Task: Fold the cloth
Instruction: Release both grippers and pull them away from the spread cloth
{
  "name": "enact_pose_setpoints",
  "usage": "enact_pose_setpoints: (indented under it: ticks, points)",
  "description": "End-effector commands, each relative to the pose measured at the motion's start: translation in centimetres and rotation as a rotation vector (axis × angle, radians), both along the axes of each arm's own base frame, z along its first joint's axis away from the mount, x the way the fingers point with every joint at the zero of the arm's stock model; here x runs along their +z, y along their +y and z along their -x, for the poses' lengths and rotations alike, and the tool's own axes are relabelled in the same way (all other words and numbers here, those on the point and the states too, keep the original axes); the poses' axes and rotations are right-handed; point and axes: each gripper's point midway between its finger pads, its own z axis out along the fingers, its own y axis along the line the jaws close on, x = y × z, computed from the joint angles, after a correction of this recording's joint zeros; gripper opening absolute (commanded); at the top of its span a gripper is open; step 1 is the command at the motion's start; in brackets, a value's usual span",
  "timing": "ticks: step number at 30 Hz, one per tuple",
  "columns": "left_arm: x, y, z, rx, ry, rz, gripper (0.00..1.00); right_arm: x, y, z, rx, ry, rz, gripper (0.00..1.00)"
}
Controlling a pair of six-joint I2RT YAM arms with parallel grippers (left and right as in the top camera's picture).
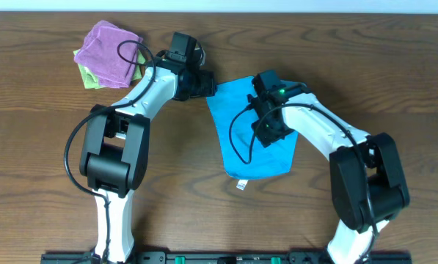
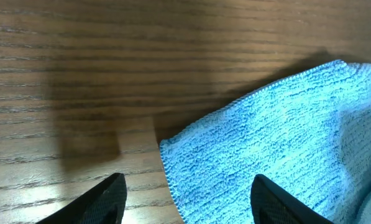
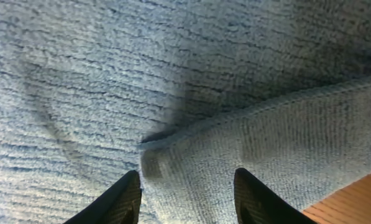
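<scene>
The sky-blue cloth (image 1: 242, 139) lies on the table's middle, partly folded, with its white tag (image 1: 241, 184) at the near edge. My left gripper (image 1: 206, 86) is open at the cloth's far left corner; in the left wrist view the cloth corner (image 2: 235, 155) lies between and ahead of the open fingers (image 2: 185, 199). My right gripper (image 1: 266, 132) is open low over the cloth's middle. In the right wrist view a folded-over flap (image 3: 247, 149) lies between its fingers (image 3: 186, 196).
A purple cloth (image 1: 108, 44) lies on a light green cloth (image 1: 89, 77) at the far left of the wooden table (image 1: 42, 147). The arm bases stand at the near edge.
</scene>
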Motion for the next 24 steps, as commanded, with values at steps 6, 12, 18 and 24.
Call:
enact_pose_setpoints:
  ticks: [6,12,18,24]
  points:
    - [1.1,0.1,-0.3,-0.018,-0.018,0.005,0.66,-1.2,-0.4,-0.2,-0.021,0.020,0.020,0.45]
    - [1.1,0.1,-0.3,-0.027,-0.020,0.002,0.66,-1.2,-0.4,-0.3,-0.024,0.019,0.018,0.20]
    - [1.0,0.1,-0.2,-0.027,-0.018,0.001,0.66,-0.7,-1.5,-0.7,-0.123,-0.014,0.067,0.01]
    - [1.1,0.1,-0.3,-0.026,-0.020,0.002,0.66,2.4,-1.9,-0.2,-0.230,-0.052,0.049,0.01]
